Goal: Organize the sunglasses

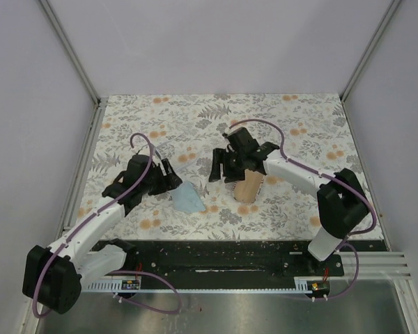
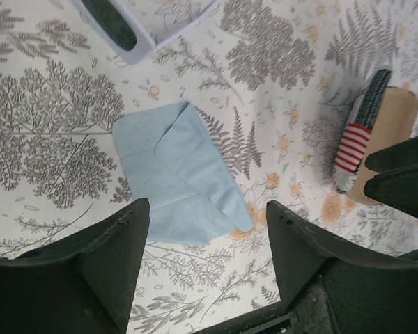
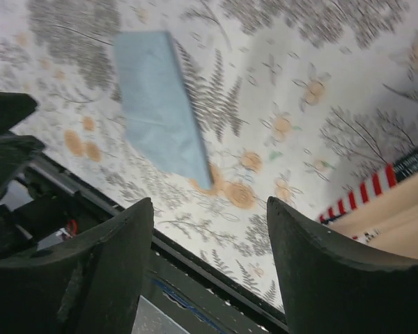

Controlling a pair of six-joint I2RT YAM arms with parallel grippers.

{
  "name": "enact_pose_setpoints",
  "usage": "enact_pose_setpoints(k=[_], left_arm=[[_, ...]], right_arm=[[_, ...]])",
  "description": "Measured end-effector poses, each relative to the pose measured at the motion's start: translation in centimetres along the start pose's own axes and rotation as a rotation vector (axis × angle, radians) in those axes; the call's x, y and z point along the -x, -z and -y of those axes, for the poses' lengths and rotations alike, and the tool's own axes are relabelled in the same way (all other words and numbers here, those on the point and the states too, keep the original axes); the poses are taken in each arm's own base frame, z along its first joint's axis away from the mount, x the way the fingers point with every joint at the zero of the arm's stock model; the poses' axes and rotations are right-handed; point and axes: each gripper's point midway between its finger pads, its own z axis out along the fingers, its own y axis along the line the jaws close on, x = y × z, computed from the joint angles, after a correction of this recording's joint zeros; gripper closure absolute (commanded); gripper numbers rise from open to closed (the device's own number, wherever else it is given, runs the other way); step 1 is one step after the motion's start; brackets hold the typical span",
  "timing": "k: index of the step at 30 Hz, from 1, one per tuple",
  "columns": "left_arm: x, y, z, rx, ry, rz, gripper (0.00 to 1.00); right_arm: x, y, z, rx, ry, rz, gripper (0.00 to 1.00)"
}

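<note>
The sunglasses (image 2: 115,24), pale frame with a dark lens, lie at the top left edge of the left wrist view, only partly in frame; I cannot make them out in the top view. The stars-and-stripes case (image 1: 249,186) lies open, tan inside up, and also shows in the left wrist view (image 2: 386,132) and the right wrist view (image 3: 393,216). My left gripper (image 1: 173,177) (image 2: 207,205) is open and empty just over the left edge of the light blue cloth (image 2: 181,174). My right gripper (image 1: 221,167) (image 3: 209,202) is open and empty, above the table just left of the case.
The light blue cloth (image 1: 187,198) (image 3: 160,111) lies folded between the two grippers. The floral table cover (image 1: 195,118) ends at a black rail (image 1: 216,254) at the near edge. Walls stand at the left, back and right.
</note>
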Motion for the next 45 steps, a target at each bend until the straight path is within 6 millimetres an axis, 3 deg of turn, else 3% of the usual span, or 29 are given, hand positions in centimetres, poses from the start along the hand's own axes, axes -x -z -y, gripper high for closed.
enact_pose_setpoints(k=[4,7,10,15,20,24,34,40,45], left_arm=[[-1.9,-0.9,-1.6,0.049,-0.004,-0.061,0.34],[-2.9,-1.5,-2.8,0.091,-0.004,-0.096,0.36],[-3.0,-1.7,-3.2,0.107,0.001,-0.097,0.38],[-2.0,-2.3,-4.8,0.14,0.059,-0.079,0.41],[-2.3,-3.5,-6.2,0.176,0.095,-0.109,0.45],[-2.8,-4.1,-6.6,0.192,0.099,-0.131,0.46],[-3.5,-5.1,-7.4,0.215,0.099,-0.162,0.51],[-3.5,-5.7,-7.5,0.213,0.098,-0.161,0.53],[-3.2,-6.6,-7.5,0.219,0.099,-0.167,0.53]], right_arm=[[-3.3,-0.6,3.7,-0.094,-0.049,-0.061,0.41],[-4.2,-0.4,4.1,-0.102,-0.052,-0.075,0.54],[-4.3,-0.4,3.2,-0.096,-0.018,-0.057,0.65],[-6.0,-1.4,0.3,-0.094,0.091,-0.06,0.65],[-7.3,-3.2,-1.3,-0.103,0.166,-0.075,0.62],[-8.2,-4.6,-1.0,-0.136,0.189,-0.091,0.58],[-10.4,-7.4,0.2,-0.2,0.225,-0.15,0.59],[-10.2,-8.2,0.2,-0.222,0.251,-0.145,0.62],[-9.8,-9.3,0.6,-0.254,0.268,-0.135,0.71]])
